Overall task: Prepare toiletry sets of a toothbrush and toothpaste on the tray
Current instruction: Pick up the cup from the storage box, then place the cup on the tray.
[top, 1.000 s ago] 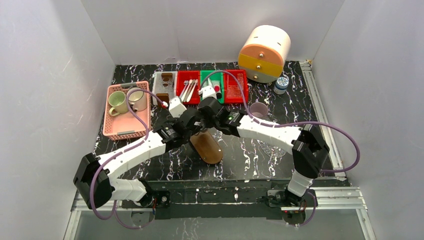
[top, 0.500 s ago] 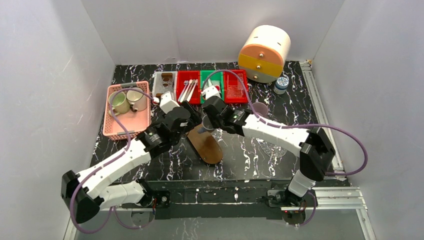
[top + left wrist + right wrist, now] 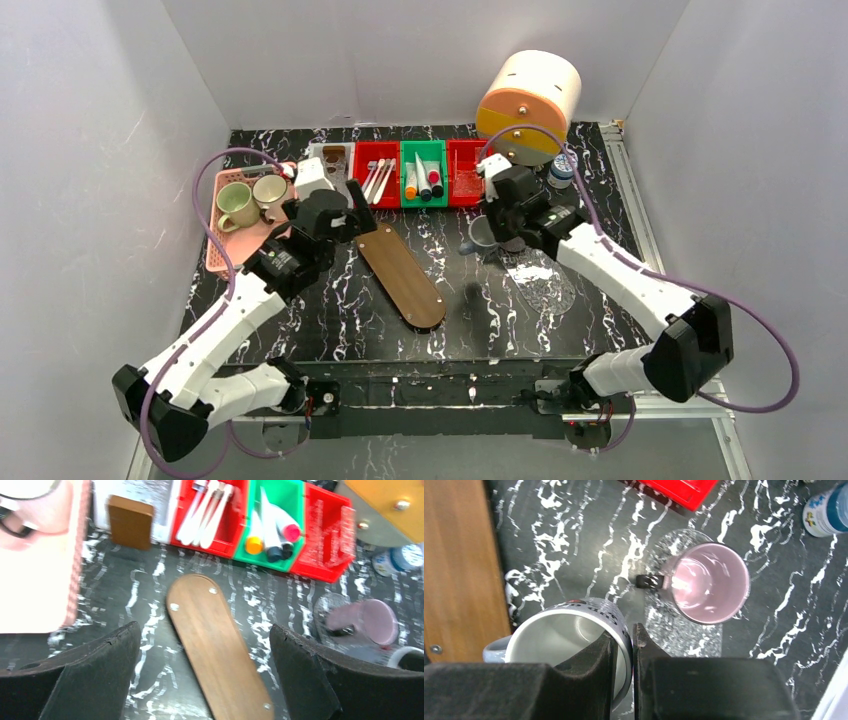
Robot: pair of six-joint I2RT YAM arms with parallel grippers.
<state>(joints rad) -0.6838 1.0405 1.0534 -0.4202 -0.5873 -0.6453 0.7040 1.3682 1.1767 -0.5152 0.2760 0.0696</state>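
The black surface (image 3: 330, 300), marbled with white veins, spreads under both pairs of fingers. Far beyond the right fingers (image 3: 642, 650) a cream-and-orange drum of drawers (image 3: 530, 105) lies on its side. A pink lattice basket (image 3: 35, 580) sits just outside the left fingers (image 3: 95, 675), which are spread wide around nothing. They look readied for a pick rather than busy with one.

Between and ahead of those open left fingers lies the tray (image 3: 215, 640), a long, smooth wooden oval with small screws at its ends. It carries none of the sets yet. Past its far end stands a row of red and green plastic bins (image 3: 325, 535), which keep the slim things sorted and parallel, probably for easier picking.

The right fingers are drawn narrow and pinch the wall of a glossy grey-white mug (image 3: 569, 650), one inside the rim and one outside. The mug is likely being kept out of the tray's way; I cannot tell whether it rests on the surface. A pale pink cup (image 3: 709, 582) stands just ahead of them.

Four slim white toothbrushes (image 3: 205, 512) lie in a red bin. Three small white tubes (image 3: 270, 527), capped orange, dark and pink, lie in the green one, all well ahead of the left fingers.
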